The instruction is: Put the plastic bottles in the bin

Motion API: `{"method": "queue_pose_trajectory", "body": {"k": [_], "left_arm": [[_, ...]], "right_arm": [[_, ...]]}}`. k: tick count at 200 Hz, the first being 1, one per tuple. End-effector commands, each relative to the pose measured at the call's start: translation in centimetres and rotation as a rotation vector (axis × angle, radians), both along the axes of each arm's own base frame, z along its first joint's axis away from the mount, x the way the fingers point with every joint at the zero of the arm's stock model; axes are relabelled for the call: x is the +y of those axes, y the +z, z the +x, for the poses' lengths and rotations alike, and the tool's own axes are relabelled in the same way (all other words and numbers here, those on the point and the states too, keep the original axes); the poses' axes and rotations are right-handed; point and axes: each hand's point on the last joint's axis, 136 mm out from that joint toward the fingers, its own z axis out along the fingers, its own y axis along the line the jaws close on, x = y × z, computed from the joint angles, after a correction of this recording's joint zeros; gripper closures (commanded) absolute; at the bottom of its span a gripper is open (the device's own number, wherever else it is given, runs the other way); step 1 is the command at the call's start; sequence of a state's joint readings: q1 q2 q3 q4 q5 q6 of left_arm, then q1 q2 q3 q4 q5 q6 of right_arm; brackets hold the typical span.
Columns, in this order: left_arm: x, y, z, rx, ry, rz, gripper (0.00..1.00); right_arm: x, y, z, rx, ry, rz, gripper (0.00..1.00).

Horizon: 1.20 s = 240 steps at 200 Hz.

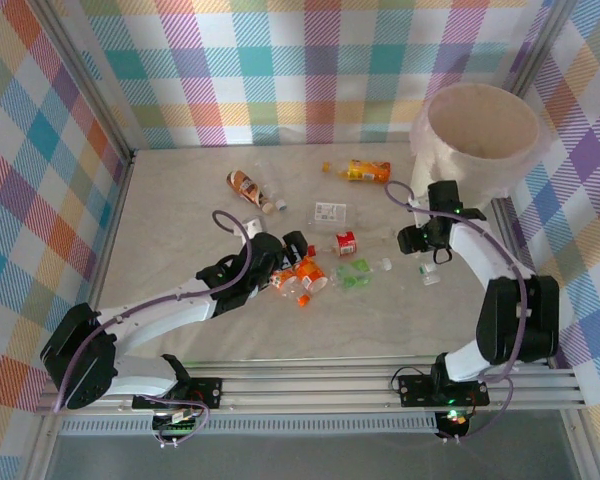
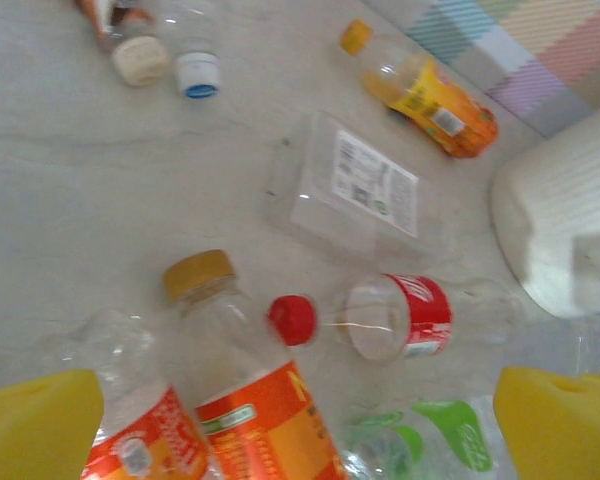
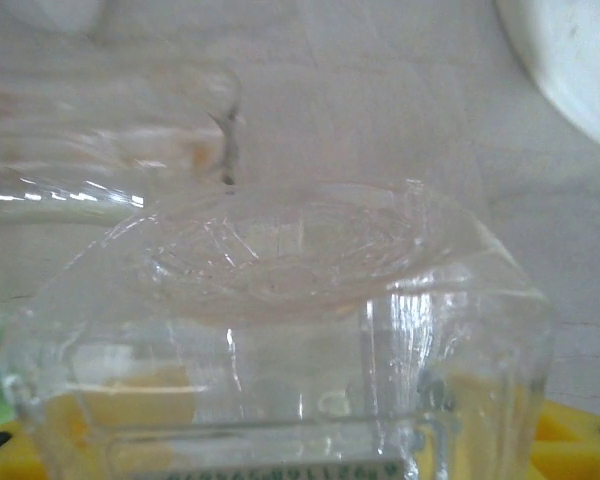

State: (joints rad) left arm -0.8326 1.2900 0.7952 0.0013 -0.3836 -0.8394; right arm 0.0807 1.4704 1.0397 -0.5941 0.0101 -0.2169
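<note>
jaws are standing wide apart on my left gripper (image 1: 296, 247); on my right gripper (image 1: 430, 262) they are closing.
a clear bottle (image 3: 280, 330) is lying between the right fingers (image 3: 575, 440), just in front of the bin (image 1: 458, 168). my left gripper is hovering over the orange-labelled bottles (image 1: 306, 275), well left of the bin.

Nothing reads clearly. The flattened clear plastic bottle (image 2: 302, 195) carries a white label (image 2: 365, 185) of fine dark print, too blurred to read. The white lettering on the red band (image 2: 427, 315) of the red-capped clear bottle (image 2: 375, 320) is illegible, as is the print at the bottom of the crushed clear bottle (image 3: 280, 330).
</note>
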Motion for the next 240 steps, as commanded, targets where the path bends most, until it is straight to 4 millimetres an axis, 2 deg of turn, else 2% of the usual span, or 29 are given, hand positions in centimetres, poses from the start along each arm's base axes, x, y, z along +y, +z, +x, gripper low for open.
{"method": "queue_pose_trajectory", "body": {"k": [1, 27, 46, 81, 119, 164, 193, 240], "left_arm": [[-3.6, 3.9, 0.9, -0.115, -0.173, -0.052, 0.00], [-7.1, 5.5, 0.6, -0.153, -0.342, -0.079, 0.00], [-8.6, 6.8, 0.3, -0.192, -0.416, -0.131, 0.00], [-9.3, 8.7, 0.0, -0.248, -0.453, -0.183, 0.00], [-9.5, 9.2, -0.7, -0.272, -0.490, -0.191, 0.00], [-7.9, 9.6, -1.1, -0.294, -0.448, -0.195, 0.00], [-6.5, 9.7, -1.5, -0.305, -0.410, -0.188, 0.00], [-3.9, 9.5, -2.1, -0.308, -0.330, -0.175, 0.00]], "right_arm": [[2.0, 2.3, -1.1, -0.041, 0.042, 0.099, 0.48], [3.4, 5.2, -1.0, -0.127, 0.063, 0.181, 0.51], [4.8, 7.6, -1.0, -0.188, 0.091, 0.258, 0.51], [6.7, 13.0, -0.8, -0.322, 0.090, 0.440, 0.52], [8.2, 18.7, 0.1, -0.444, 0.056, 0.638, 0.52], [8.5, 25.0, 2.2, -0.565, -0.002, 0.801, 0.52], [6.4, 29.1, 4.8, -0.719, -0.145, 0.848, 0.53], [4.7, 34.6, 8.5, -0.885, -0.255, 0.936, 0.55]]}}
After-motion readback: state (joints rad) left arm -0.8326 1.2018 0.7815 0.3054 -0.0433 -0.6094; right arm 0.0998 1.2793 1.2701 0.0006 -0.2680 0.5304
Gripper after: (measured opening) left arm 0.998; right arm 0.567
